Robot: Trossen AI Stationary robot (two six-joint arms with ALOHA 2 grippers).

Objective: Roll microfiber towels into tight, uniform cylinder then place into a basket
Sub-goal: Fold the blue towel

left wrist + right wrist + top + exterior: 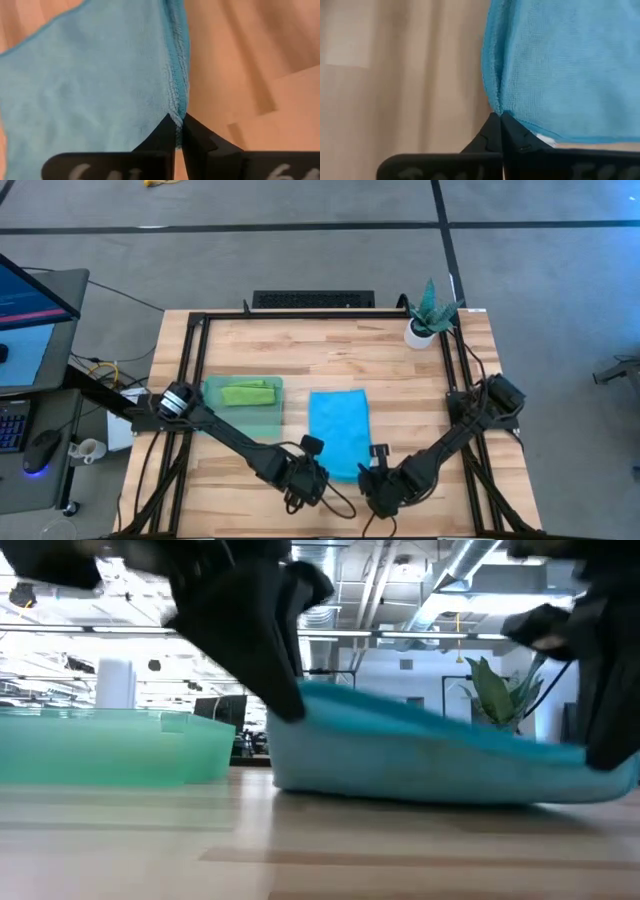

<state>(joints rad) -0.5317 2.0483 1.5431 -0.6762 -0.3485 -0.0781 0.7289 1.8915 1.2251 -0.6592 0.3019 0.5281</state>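
The blue towel (338, 432) lies partly on the bench (330, 345) beside the basket (243, 418), its near corners pinched and lifted by the left gripper (179, 121) and right gripper (498, 116); roll evenly, keeping both edges aligned.

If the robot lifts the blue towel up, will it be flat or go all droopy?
Probably droopy. The blue towel already sags between the left gripper and right gripper, which pinch its near corners. It looks fuzzy and thin, so likely light and not slippery. It shouldn't roll by itself.
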